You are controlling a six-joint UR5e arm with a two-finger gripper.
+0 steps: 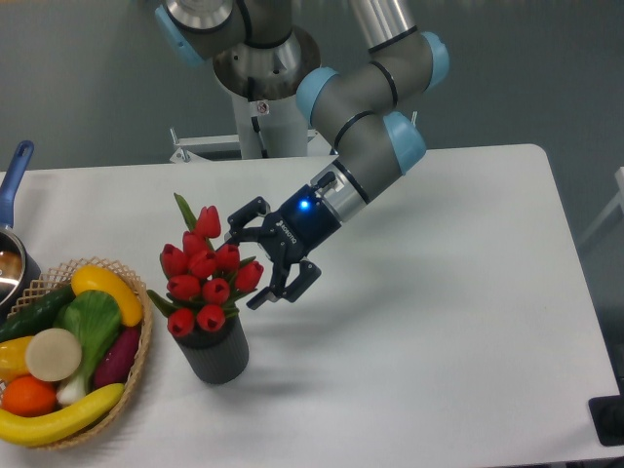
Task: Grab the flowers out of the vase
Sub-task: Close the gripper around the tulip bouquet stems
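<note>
Red tulip buds with green leaves, the flowers, stand upright in the small dark grey ribbed cylindrical vase on the near-left part of the white worktop, just right of a woven wicker basket of toy fruit and vegetables. The black two-finger pincer hangs at the right edge of the bunch with its jaws spread wide and nothing held, one finger close to or touching the rightmost buds; contact cannot be told. Judged from this, only the approach is made: closing on the bunch and lifting it clear of the vase are left.
</note>
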